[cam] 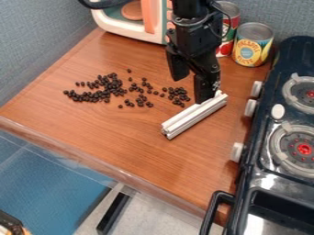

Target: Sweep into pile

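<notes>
Clearly, the beans lie left of the tool

Here the tool (189, 89) hangs over the bench (129, 137) with its two fingers wide apart, seemingly grasping nothing. Right below it is the white ridged bar (193, 117), lying flat, its upper-right end by the nearer finger; whether they touch, I cannot tell. The bar's long axis slants from there to the lower left of the tool.

Left of the tool in the view, the dark beans (113, 86) spread in a loose band, a small clump just beside it, the densest part well apart. They sit off the bar's upper-left long side, so that side would have to do the pushing. The next move probably calls for a firm grip on the bar; a poor hold could let it twist and scatter beans.

Beyond the tool, to its right, stands the toy stove (245, 183).
</notes>
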Controlling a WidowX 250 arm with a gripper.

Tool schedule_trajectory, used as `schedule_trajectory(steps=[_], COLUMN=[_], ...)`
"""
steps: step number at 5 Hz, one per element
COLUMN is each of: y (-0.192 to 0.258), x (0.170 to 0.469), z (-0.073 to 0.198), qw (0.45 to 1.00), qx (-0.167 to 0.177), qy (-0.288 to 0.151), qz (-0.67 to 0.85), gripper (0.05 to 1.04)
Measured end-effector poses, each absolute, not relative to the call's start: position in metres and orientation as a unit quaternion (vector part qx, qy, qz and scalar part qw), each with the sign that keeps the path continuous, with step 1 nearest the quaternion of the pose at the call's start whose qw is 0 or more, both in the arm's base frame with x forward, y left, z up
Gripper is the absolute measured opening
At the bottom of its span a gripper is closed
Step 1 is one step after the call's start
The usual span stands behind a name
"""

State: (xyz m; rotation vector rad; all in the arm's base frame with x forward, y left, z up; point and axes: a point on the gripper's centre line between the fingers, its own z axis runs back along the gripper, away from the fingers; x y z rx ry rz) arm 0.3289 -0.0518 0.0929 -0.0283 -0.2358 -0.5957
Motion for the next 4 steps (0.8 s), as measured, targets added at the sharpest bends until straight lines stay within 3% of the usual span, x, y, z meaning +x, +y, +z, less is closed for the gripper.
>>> schedule_trajectory(steps=[1, 2, 4], y=[-0.052, -0.058, -0.053], x=[0.327, 0.335, 0.341], z=[0.082, 0.081, 0.068], qw=[0.951, 0.944, 0.939], qx=[-0.015, 0.01, 0.013], qy=[-0.101, -0.13, -0.145], qz=[-0.292, -0.303, -0.312], gripper=[1.0, 1.0, 1.0])
